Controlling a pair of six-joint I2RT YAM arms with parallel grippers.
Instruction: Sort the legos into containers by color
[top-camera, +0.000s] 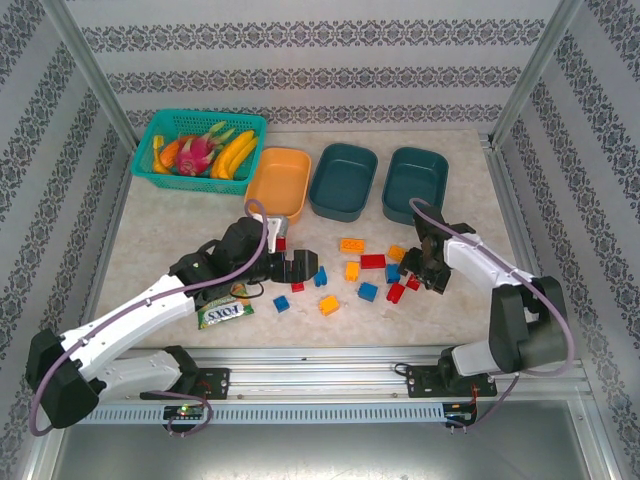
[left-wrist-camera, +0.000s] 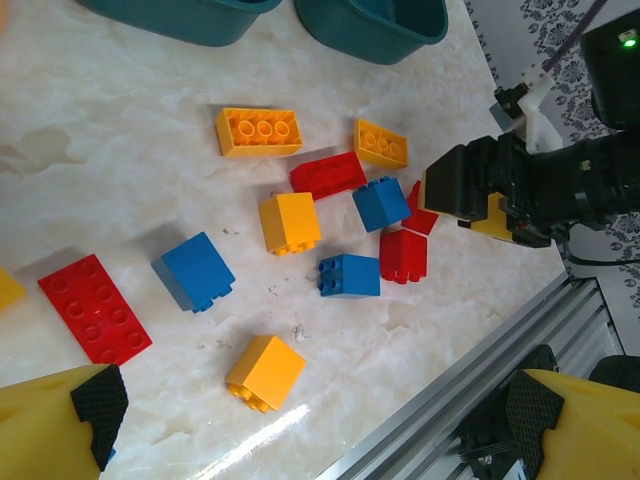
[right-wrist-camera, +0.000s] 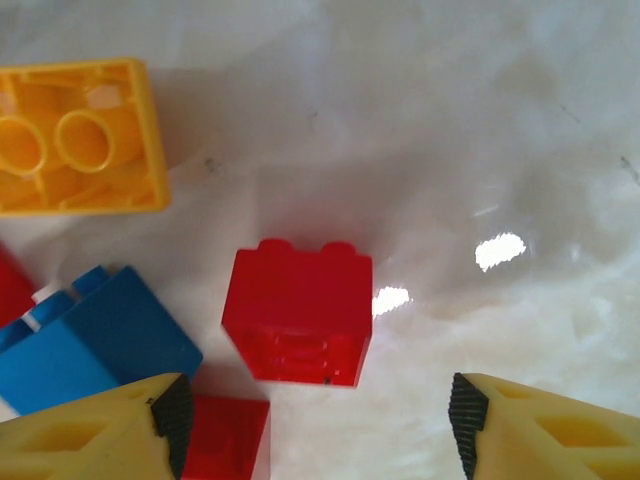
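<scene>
from above, the legos (top-camera: 372, 261) lay scattered on the surface (top-camera: 150, 235), just in front of a row of three tubs: the orange tub (top-camera: 280, 182) on the left, the middle teal tub (top-camera: 343, 182) and the right teal tub (top-camera: 415, 185). the left tool (top-camera: 300, 266) hung high at the left end of the scatter, beside a green packet (top-camera: 225, 312), and the right tool (top-camera: 428, 272) sat at the right end. a teal basket (top-camera: 160, 128) of fruit stood in the far left corner. in the left wrist view, that tool's fingers (left-wrist-camera: 100, 400) stood wide apart and held nothing. ahead of them lay a long yellow brick (left-wrist-camera: 260, 131), a blue brick (left-wrist-camera: 195, 270) and a flat red plate (left-wrist-camera: 95, 307), among others. in the right wrist view, the right tool's fingers (right-wrist-camera: 170, 415) were also spread apart. a small red brick (right-wrist-camera: 298, 315) rested on the surface just ahead of the gap, touching neither finger. an upturned yellow brick (right-wrist-camera: 75, 135) lay at upper left.
</scene>
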